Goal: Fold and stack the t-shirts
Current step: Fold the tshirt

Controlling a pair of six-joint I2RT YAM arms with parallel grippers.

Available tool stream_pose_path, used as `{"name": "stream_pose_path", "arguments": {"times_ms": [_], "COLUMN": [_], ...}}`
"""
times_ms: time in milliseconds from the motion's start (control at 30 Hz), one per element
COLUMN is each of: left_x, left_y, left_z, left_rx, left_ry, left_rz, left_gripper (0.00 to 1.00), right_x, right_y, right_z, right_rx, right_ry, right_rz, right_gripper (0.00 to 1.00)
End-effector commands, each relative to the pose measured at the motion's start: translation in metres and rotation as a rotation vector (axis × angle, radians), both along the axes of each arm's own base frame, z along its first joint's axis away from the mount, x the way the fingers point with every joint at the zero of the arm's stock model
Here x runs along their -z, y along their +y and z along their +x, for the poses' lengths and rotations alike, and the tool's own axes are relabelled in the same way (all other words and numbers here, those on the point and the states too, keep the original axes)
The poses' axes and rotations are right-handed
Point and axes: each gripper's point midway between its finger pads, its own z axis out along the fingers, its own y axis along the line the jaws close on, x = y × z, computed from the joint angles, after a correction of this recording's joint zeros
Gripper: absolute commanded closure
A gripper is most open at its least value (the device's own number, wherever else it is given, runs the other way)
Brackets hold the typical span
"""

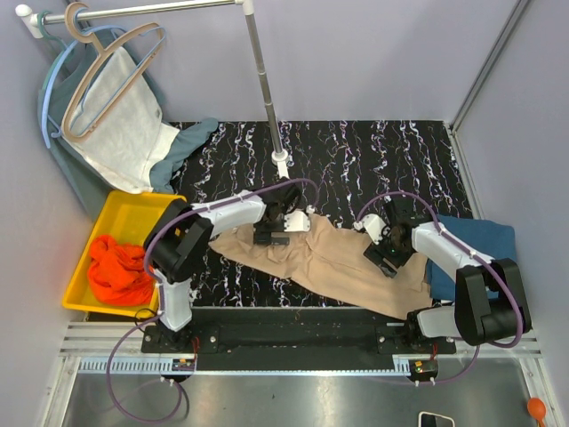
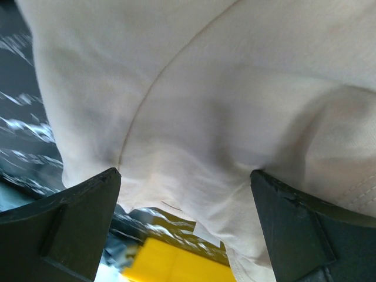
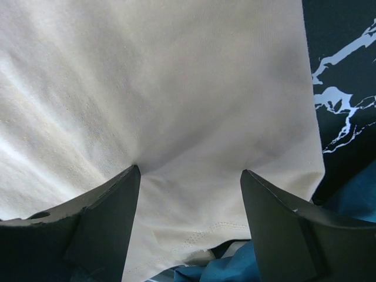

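Folding looks barely begun. The beige-tan cotton t-shirt [image 1: 338, 258] lies spread and rumpled. The dark teal-blue t-shirt [image 1: 484, 240] sits touching its right edge, and the bright orange-red t-shirt [image 1: 116, 271] is bunched in the yellow plastic bin [image 1: 133, 200] well to its left. Your left gripper [image 1: 269, 237] bears down on its left end and your right gripper [image 1: 383, 261] on its right edge. Both have their jaws spread, astride the cloth but pinching nothing.

The beige shirt [image 3: 176, 88] fills most of the view. The right gripper [image 3: 189, 176] stands over it with the jaws wide apart, and the hem of the cloth runs between the dark fingers [image 3: 111, 205]. On the right is the black marbled table [image 3: 346, 70]. A blue shirt [image 3: 235, 267] shows under the hem.
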Motion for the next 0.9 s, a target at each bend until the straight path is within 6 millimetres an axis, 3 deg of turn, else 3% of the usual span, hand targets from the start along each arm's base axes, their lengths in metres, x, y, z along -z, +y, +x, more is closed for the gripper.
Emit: {"name": "stream_pose_path", "arguments": {"times_ms": [0, 167, 500, 667, 867], "left_x": [0.004, 0.01, -0.006, -0.01, -0.031], "left_y": [-0.066, -0.103, -0.183, -0.206, -0.232], "left_z": [0.021, 0.026, 0.031, 0.053, 0.09], "left_rx": [0.08, 0.167, 0.323, 0.323, 0.325], "left_ry": [-0.007, 0.004, -0.023, -0.102, -0.276], "left_rz": [-0.138, -0.153, -0.268, -0.328, -0.435], "left_gripper": [0.01, 0.01, 0.01, 0.01, 0.01], "right_x": [-0.002, 0.003, 0.004, 0.004, 0.005], "right_y": [0.009, 0.012, 0.019, 0.019, 0.021], "right_z": [-0.002, 0.0, -0.002, -0.006, -0.011], "right_rx": [-0.02, -0.023, -0.032, -0.053, -0.084], "right_ry": [-0.004, -0.003, -0.003, -0.014, -0.025], "right_rz": [0.033, 0.044, 0.084, 0.091, 0.11], "right_gripper": [0.21, 0.21, 0.21, 0.21, 0.21]}}
